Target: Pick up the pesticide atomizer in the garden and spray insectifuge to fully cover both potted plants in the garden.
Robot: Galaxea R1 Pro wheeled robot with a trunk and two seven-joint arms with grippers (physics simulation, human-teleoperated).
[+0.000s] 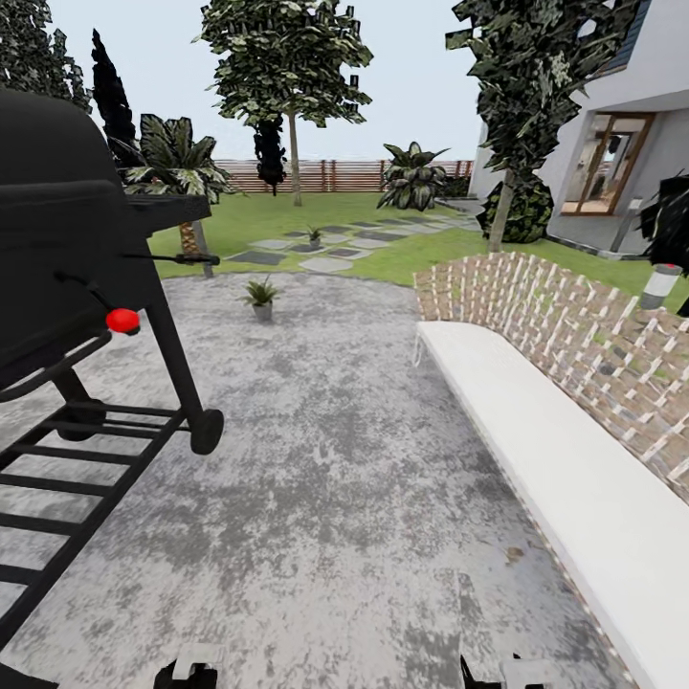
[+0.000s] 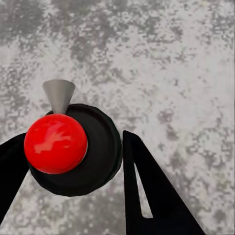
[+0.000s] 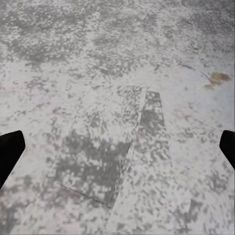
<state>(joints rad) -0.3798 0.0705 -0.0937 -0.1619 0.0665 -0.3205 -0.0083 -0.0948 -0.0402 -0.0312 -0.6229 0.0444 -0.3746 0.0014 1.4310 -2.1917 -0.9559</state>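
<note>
Two potted plants stand ahead in the garden. One sits in a pale pot at the far edge of the grey patio. The other is farther off among the stepping stones on the lawn. The pesticide atomizer is in view. My left gripper is closed on it over the patio floor, and between its dark fingers I see a red ball on a black disc. My right gripper is open wide above bare patio. Both gripper tops peek in at the head view's lower edge.
A black wheeled grill with a red knob crowds the left side. A long white bench with a woven brown back runs along the right. Beyond the lawn are trees, a slatted fence and a house.
</note>
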